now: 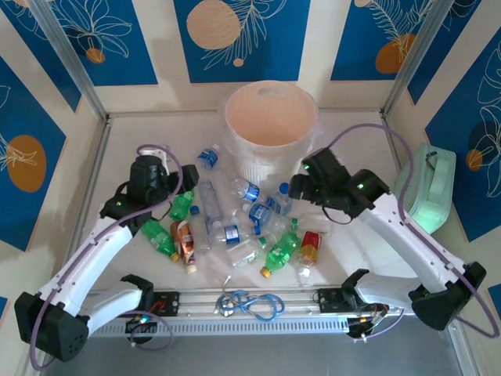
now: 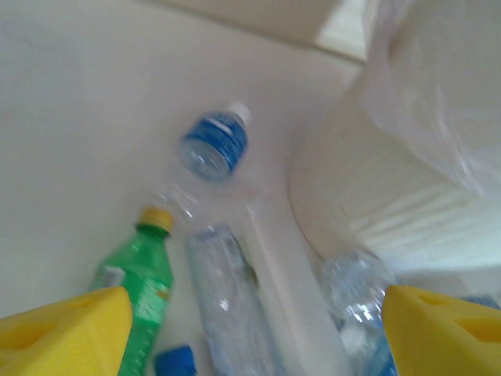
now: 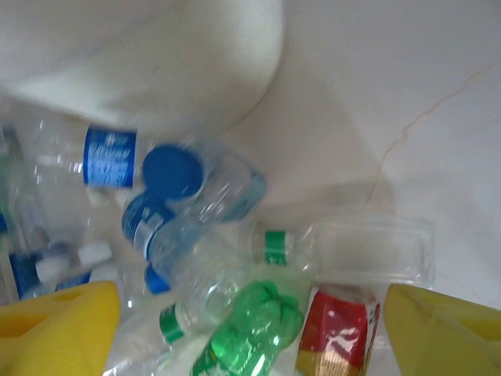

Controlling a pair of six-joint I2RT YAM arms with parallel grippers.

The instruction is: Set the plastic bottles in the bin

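The cream-white ribbed bin (image 1: 270, 125) stands at the back centre of the table. The plastic bottles lie in a heap in front of it: green ones (image 1: 159, 237), a brown one (image 1: 185, 241), a red one (image 1: 310, 247) and clear ones with blue labels (image 1: 246, 190). My left gripper (image 1: 177, 190) hangs open at the heap's left side, over a clear bottle (image 2: 235, 305) and beside a green bottle (image 2: 141, 290). My right gripper (image 1: 300, 188) is open at the heap's right, above a green bottle (image 3: 254, 329) and the red-labelled bottle (image 3: 338, 333). Neither holds anything.
A mint-green case (image 1: 427, 188) leans at the right wall. A blue cable loop (image 1: 250, 301) lies on the rail at the front edge. Thin clear plastic (image 2: 438, 86) drapes over the bin's rim. A blue-labelled bottle (image 2: 215, 145) lies apart, left of the bin.
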